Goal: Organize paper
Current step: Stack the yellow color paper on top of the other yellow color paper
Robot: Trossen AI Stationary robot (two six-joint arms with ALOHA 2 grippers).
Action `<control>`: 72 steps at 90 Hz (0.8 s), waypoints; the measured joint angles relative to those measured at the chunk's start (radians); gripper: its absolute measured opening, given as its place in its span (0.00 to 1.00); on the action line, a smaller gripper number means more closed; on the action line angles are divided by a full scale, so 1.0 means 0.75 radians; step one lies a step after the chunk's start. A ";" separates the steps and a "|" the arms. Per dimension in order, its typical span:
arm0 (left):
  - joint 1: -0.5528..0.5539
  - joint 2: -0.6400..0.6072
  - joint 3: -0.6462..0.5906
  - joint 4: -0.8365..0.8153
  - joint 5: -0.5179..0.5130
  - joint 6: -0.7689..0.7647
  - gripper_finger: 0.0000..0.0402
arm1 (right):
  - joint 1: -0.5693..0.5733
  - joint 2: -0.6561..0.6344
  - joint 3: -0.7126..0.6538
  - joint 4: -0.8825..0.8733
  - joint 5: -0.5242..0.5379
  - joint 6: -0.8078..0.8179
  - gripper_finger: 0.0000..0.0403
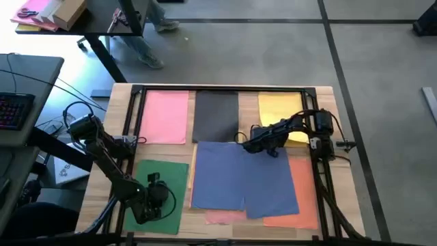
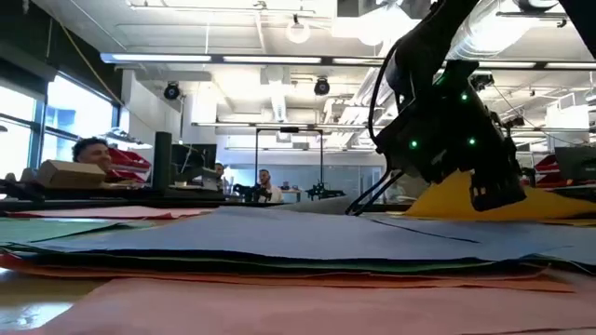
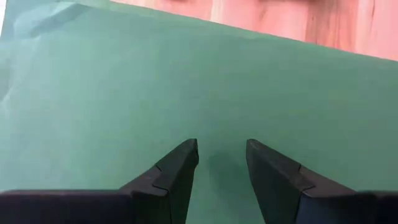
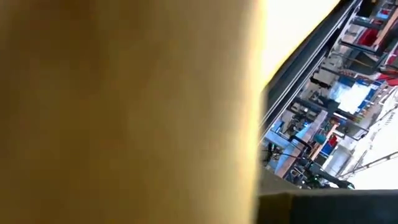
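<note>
Looks about half done, as a guess: some paper sorted into neat spots, some not yet. Biggest first: a flat wooden table point(image 1: 102, 178) with a black frame round it, smooth and pale. Using the big blue sheets point(image 1: 242, 181) in the middle as the landmark: two thin, floppy blue rectangles, overlapping and a bit crooked, so likely not sorted yet. Tucked under the blue sheets, on the right arm's side, an orange sheet point(image 1: 306, 195) peeking out, and at the near edge a pinkish strip point(image 1: 222, 217) poking out too. Beyond the blue sheets, in a tidy row: a pink sheet point(image 1: 165, 116), a dark grey sheet point(image 1: 216, 115) and a yellow sheet point(image 1: 278, 109), all flat and straight. To the left arm's side of the blue sheets, a green sheet point(image 1: 179, 184), smooth and matte, lying alone. Over that green sheet, the left gripper point(image 3: 222, 163), two dark hard fingers a little way apart, holding nothing. At the far corner of the blue sheets, by the yellow sheet, the right gripper point(image 1: 261, 142); cannot tell if parted or closed, with yellow filling its own view and one yellow edge lifted in the low view.
</note>
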 joint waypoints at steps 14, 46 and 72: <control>0.000 -0.001 0.000 -0.001 0.000 0.000 0.32 | 0.018 0.000 0.000 -0.020 0.013 -0.012 0.13; 0.000 -0.002 0.001 -0.001 0.008 0.000 0.32 | 0.114 -0.085 0.001 -0.094 0.025 -0.004 0.50; 0.000 -0.002 0.001 -0.001 0.008 0.000 0.32 | 0.188 -0.257 0.003 -0.099 -0.014 -0.016 0.62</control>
